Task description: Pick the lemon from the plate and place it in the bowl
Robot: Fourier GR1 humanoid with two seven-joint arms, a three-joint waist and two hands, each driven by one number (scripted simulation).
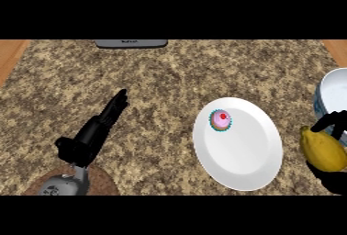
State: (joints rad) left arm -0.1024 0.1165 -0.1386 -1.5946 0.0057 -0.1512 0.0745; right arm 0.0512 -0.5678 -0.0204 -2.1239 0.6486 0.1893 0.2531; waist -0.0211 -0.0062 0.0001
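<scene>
The yellow lemon (323,149) is held at the right edge of the head view, with my right hand (334,181) curled round it; dark fingers (330,122) show above it. It sits just right of the white plate (251,160) and below the white and blue bowl (333,94), which is cut off by the right edge. On the plate's upper left rests a small cupcake (221,120) with pink icing. My left hand (98,128) lies open on the counter at the left, fingers straight and pointing up-right.
A grey appliance edge (131,43) shows at the counter's far side. The speckled brown counter (163,78) spreads between my hands. Wooden strips run along the far left and right corners.
</scene>
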